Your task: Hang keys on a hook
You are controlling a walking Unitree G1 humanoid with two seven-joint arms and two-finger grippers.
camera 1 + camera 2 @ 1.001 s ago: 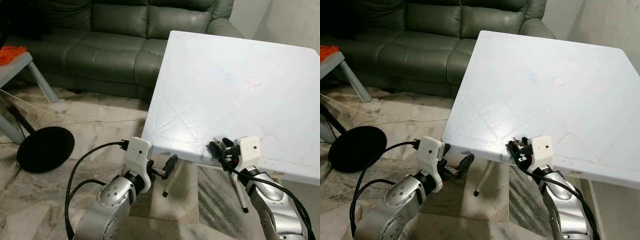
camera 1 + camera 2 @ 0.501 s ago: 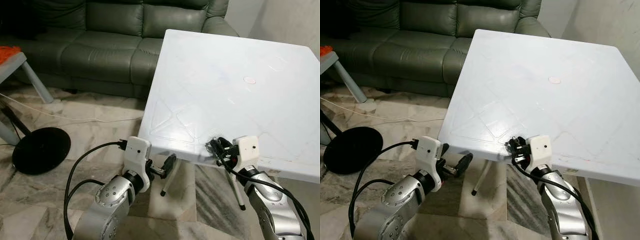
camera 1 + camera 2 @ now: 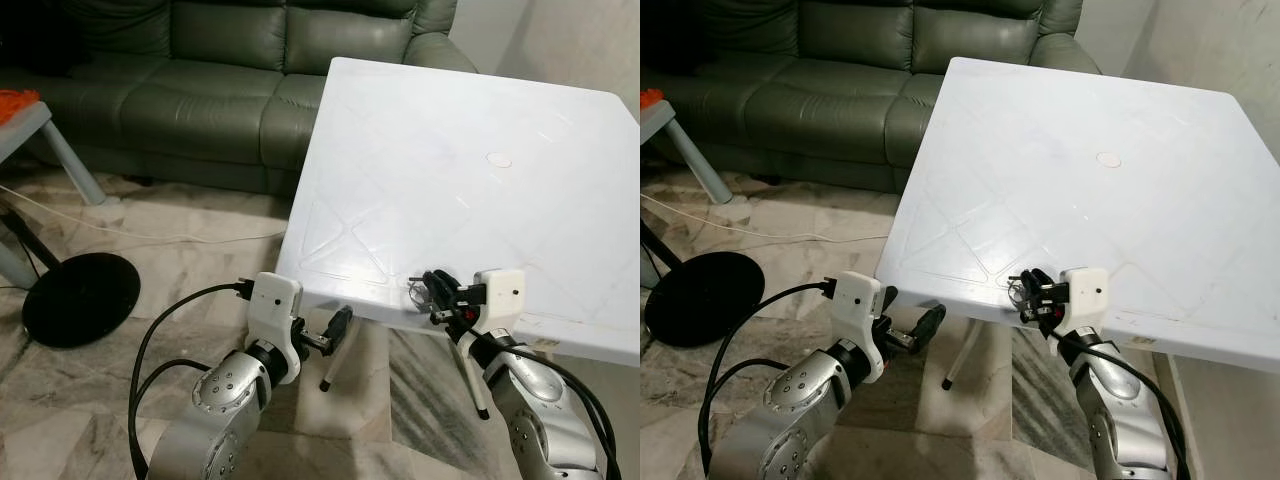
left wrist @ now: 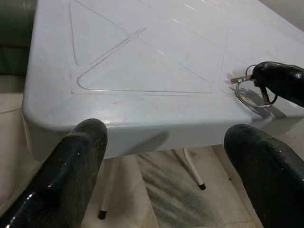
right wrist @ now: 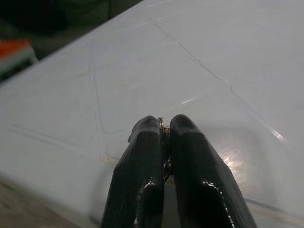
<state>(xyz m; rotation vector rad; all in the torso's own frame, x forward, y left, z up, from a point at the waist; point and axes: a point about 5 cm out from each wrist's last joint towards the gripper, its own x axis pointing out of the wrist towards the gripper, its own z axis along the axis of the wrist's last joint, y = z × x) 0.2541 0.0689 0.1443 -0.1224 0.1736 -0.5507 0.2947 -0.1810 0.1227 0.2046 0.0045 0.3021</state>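
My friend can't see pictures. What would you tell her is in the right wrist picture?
The right gripper, jaws shut, pinches a metal key ring just above a white plastic table. Something orange sits blurred beyond the table's far edge.

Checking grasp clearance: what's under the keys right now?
The white table top lies under the keys, near its front edge. The right gripper is shut on the key ring. Whether the ring rests on the surface or is just lifted cannot be told.

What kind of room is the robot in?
Probably a living room in a home: a dark green leather sofa, a white plastic table and a marble-patterned tile floor.
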